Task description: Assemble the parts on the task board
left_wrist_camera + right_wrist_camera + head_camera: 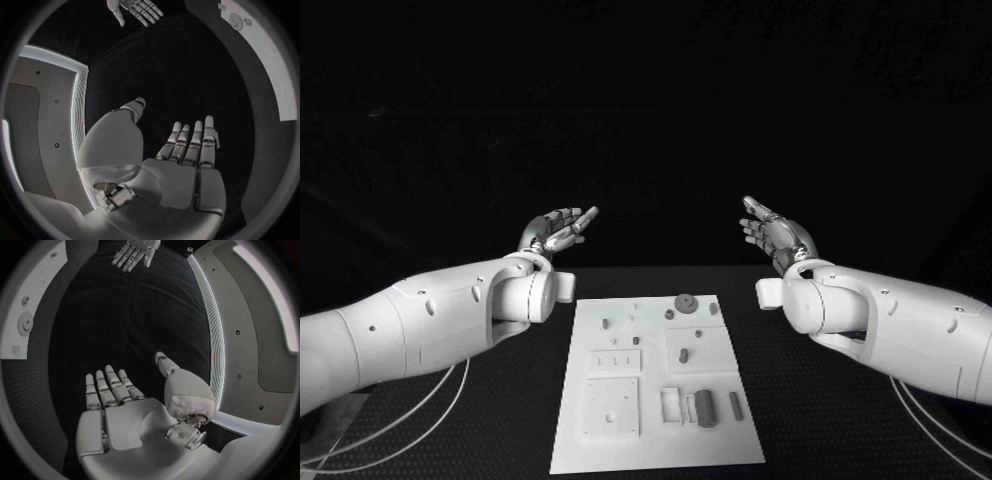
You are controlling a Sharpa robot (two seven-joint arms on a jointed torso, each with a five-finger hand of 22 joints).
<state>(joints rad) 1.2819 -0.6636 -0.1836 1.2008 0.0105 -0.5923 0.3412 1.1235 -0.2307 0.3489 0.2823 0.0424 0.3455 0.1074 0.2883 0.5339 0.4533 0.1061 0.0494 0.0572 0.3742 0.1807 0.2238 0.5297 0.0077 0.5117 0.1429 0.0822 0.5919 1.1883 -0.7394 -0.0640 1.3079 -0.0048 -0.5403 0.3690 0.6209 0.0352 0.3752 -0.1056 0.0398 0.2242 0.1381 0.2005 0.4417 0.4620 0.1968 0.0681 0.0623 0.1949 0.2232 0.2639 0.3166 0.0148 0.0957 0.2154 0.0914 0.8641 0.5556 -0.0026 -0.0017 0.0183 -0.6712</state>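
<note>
The black table (473,440) runs from the near edge to the far darkness. On its middle lies the white rectangular task board (658,440), its long side running near to far, between the two white arms. The left arm (430,325) comes in from the left and the right arm (891,320) from the right, both lifted above the table on either side of the board's far end.

The silver left hand (557,230) is raised beyond the board's far left corner, palm facing inward, fingers straight and spread, holding nothing. The silver right hand (776,232) mirrors it beyond the far right corner, fingers likewise straight and apart, empty.

On the board lie the small grey parts: a round disc-like part (687,303) at the far end, a short grey cylinder-like part (707,408) near the right near corner with a thin bar (736,405) just right of it, and a small oblong part (685,355) in the middle.
</note>
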